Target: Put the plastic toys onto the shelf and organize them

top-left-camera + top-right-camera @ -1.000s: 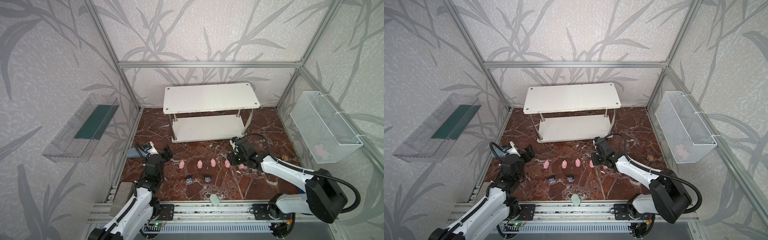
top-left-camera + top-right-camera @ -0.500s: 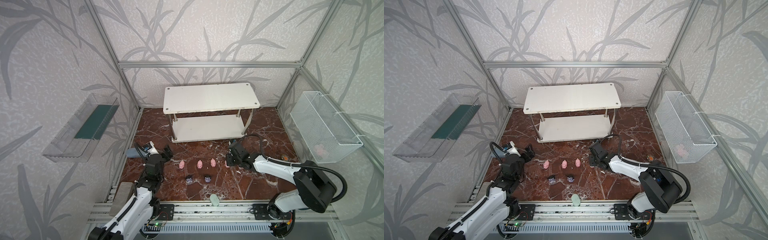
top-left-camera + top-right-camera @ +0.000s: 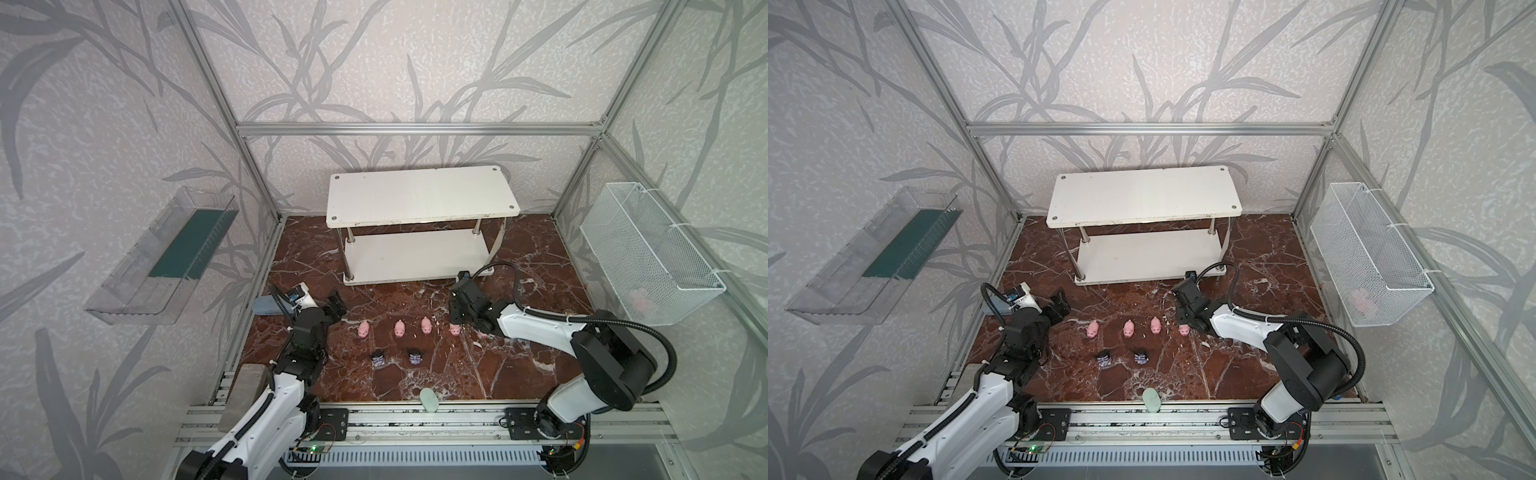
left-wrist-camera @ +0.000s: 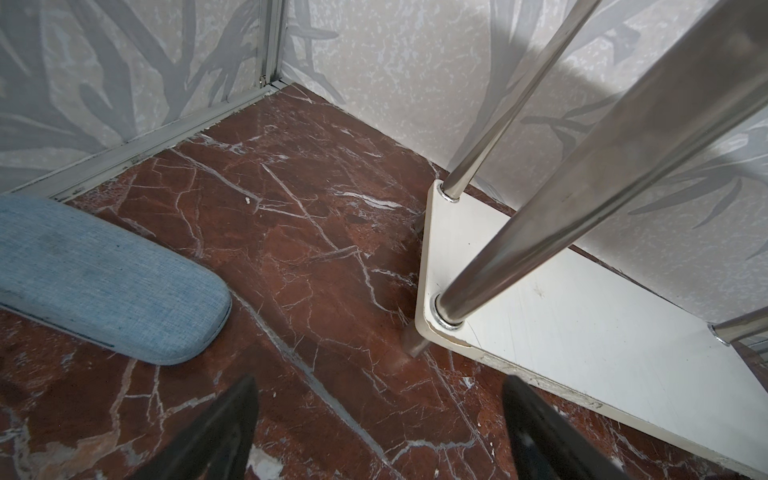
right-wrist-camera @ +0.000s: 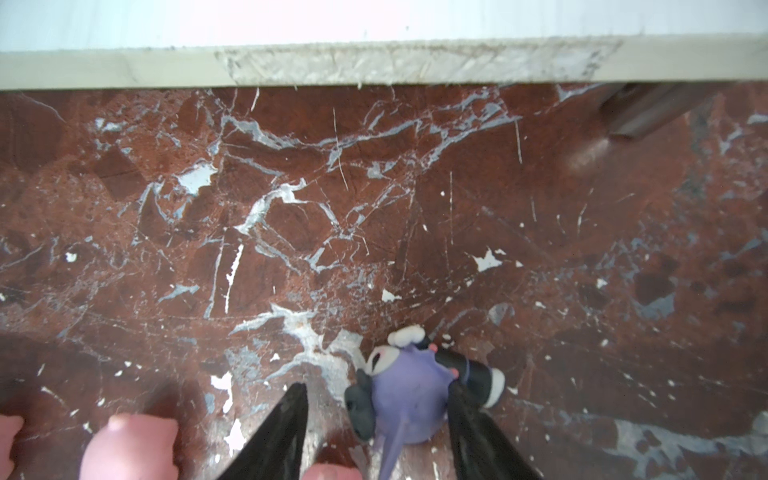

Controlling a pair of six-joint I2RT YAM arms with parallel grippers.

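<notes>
The white two-tier shelf [image 3: 422,199] stands at the back of the red-brown marble floor [image 3: 478,374], between leaf-patterned walls [image 3: 415,62]. The left gripper [image 4: 378,436] hangs wide open, empty, by the shelf's front post [image 4: 561,195]. The right gripper [image 5: 376,386], half open, straddles a purple figurine [image 5: 409,395] touching one finger [image 5: 469,424] only, seen just in its wrist view. Four pink pigs [image 3: 399,329] and two dark figurines [image 3: 379,358] line the floor.

Top views: high above the desk's [image 3: 457,374] front edge, facing back and down, whole scene; wrist views: close, low, both catching the shelf [image 4: 582,332].
</notes>
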